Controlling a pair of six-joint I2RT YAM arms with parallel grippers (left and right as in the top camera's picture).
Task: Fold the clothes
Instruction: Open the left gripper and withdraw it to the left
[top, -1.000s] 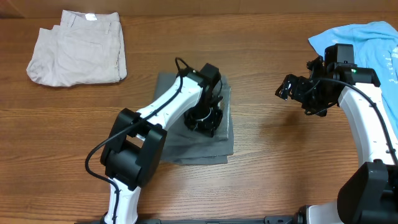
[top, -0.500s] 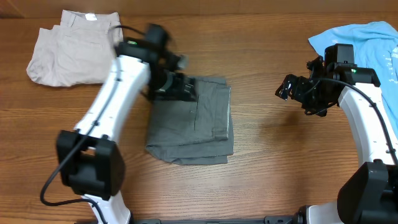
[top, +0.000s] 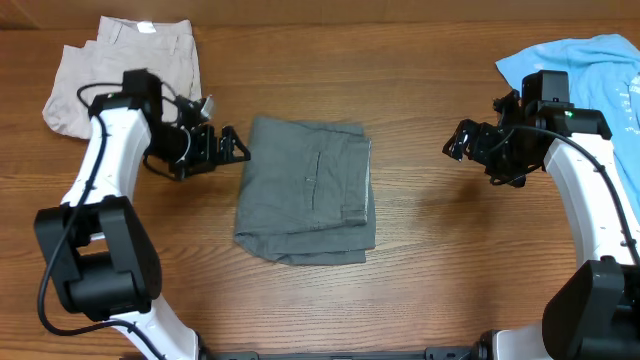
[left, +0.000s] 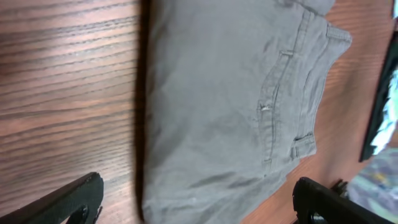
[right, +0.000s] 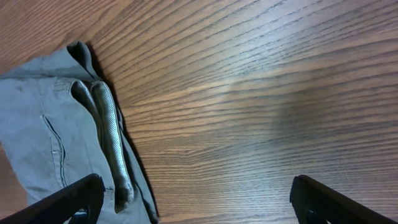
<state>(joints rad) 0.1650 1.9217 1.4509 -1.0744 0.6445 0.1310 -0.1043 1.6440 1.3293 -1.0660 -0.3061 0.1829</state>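
Note:
The grey shorts (top: 308, 203) lie folded into a rough rectangle at the middle of the table, waistband and pocket seams up (left: 249, 106) (right: 50, 137). Just left of them my left gripper (top: 232, 148) hangs open and empty, apart from the cloth. My right gripper (top: 460, 140) is also open and empty, over bare wood well to the right of the shorts. Beige khaki shorts (top: 125, 78) lie folded at the back left. A light-blue T-shirt (top: 585, 60) lies at the back right, partly under the right arm.
The wooden table (top: 440, 260) shows bare between the grey shorts and the right arm, and along the front. Both arm bases stand at the front edge.
My left gripper was shut and pressed on the grey shorts; it has opened, lifted off and swung left, off the cloth. The right arm has stayed still.

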